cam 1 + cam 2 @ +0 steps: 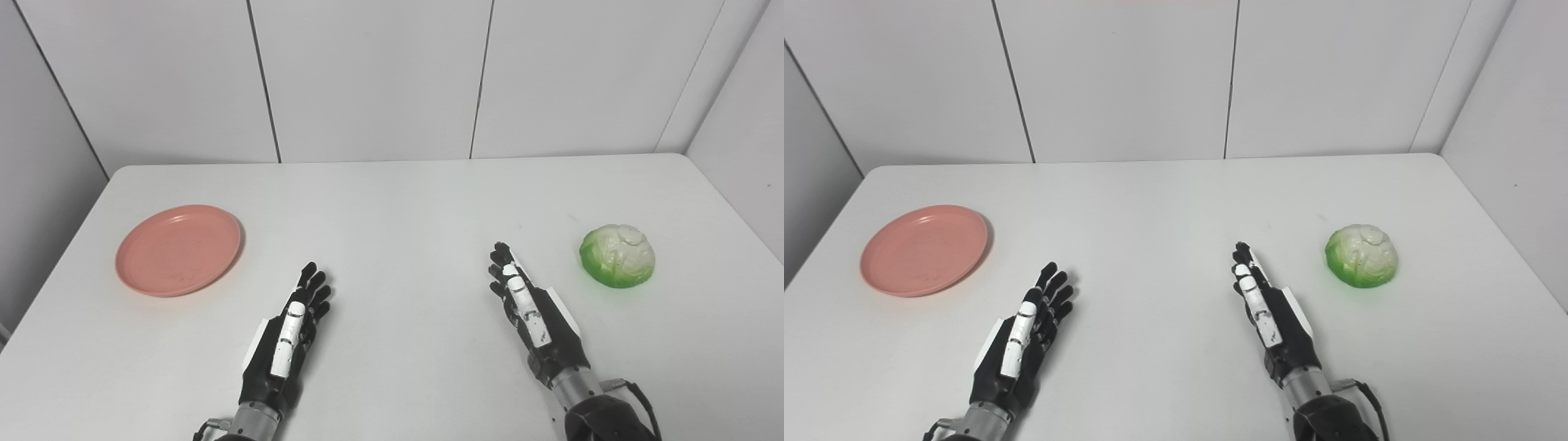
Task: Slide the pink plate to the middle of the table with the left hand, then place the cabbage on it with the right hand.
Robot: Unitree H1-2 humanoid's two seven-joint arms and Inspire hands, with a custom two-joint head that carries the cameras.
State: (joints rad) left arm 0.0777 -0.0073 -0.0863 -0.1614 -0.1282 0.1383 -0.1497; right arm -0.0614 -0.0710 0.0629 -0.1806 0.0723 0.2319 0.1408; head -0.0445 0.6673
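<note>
A pink plate (pixel 177 250) lies flat on the left side of the white table (pixel 392 196), with nothing on it. The cabbage (pixel 617 255), green with a pale top, sits on the right side. My left hand (pixel 288 334) rests low near the front of the table, right of and nearer than the plate, fingers stretched out and holding nothing. My right hand (pixel 530 309) lies the same way, open, left of and a little nearer than the cabbage. Neither hand touches its object.
White wall panels (pixel 367 73) stand right behind the table's far edge and along both sides. The table's rounded far corners lie close to these walls.
</note>
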